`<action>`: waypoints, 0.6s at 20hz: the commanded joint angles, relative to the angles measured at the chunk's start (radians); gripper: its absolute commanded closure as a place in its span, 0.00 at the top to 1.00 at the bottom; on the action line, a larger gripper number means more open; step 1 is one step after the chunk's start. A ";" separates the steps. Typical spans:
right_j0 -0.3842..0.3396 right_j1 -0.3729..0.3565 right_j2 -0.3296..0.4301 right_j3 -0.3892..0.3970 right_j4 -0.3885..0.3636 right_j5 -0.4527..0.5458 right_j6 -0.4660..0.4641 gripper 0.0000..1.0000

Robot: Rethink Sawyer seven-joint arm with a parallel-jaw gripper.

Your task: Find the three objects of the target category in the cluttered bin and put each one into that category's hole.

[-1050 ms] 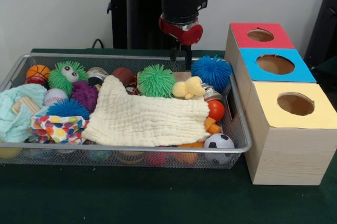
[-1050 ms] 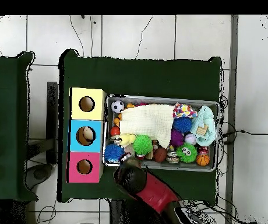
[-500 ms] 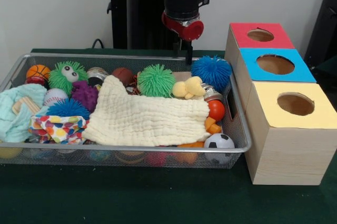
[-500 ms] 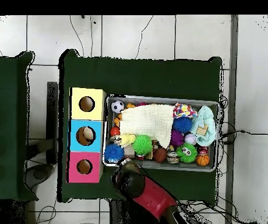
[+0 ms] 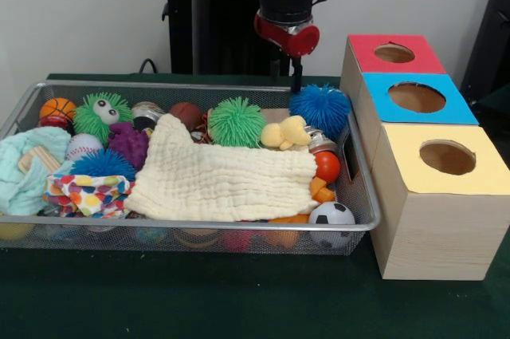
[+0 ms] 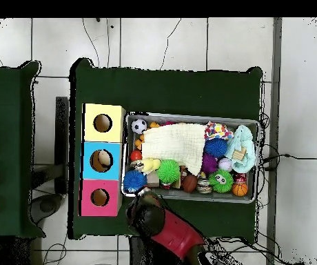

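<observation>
one wire-mesh bin [image 5: 362, 195], spiky rubber balls, waffled cream cloth [image 5: 223, 179], gripper [image 5: 287, 76] open

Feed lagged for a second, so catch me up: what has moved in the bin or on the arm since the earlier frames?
Only the arm moved. The gripper rose and drifted toward the boxes' side; in the front view it now hangs above the blue spiky ball, carrying nothing. Nothing was grasped or released. The cream cloth, the toys and the wire bin stayed put.
</observation>
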 commanded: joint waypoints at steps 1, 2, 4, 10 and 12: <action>0.047 -0.025 -0.005 -0.113 0.089 0.130 0.201 1.00; 0.045 -0.022 -0.003 -0.122 0.092 0.135 0.199 1.00; 0.034 -0.012 0.012 -0.133 0.094 0.129 0.195 1.00; 0.007 0.053 0.033 -0.181 0.072 0.044 0.166 1.00; -0.005 0.074 0.042 -0.176 0.068 -0.007 0.188 1.00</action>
